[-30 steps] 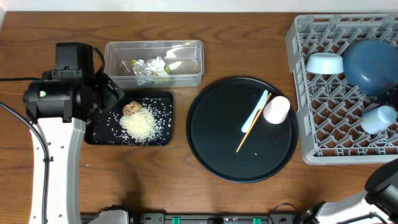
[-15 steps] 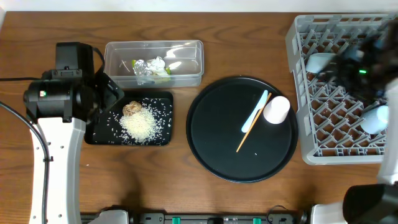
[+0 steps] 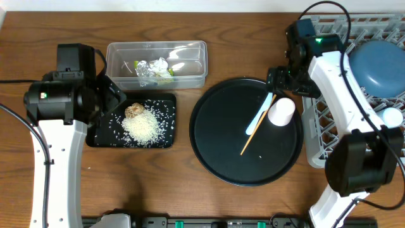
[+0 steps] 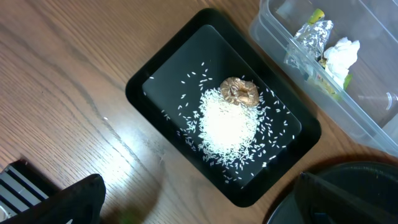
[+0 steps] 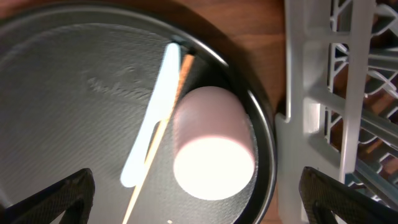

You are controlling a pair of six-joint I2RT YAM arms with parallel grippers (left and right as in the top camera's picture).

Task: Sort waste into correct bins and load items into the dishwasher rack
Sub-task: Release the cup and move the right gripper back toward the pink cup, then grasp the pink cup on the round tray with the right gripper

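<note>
A pale cup lies on its side on the large round black tray, beside a light blue knife and a thin wooden stick. My right gripper hovers open just above them. In the right wrist view its fingers straddle the cup, knife and stick. My left gripper is open over the shallow black tray, which holds rice and a brown lump. The clear tub holds a foil wad, white paper and a yellow-green wrapper.
The grey dishwasher rack stands at the right edge, with a large blue bowl and a second pale cup in it. My right arm crosses the rack's left side. Bare wood lies in front of both trays.
My right arm has swung from the rack leftward to the round tray, and its gripper now hangs over the cup. The left arm has not moved.
</note>
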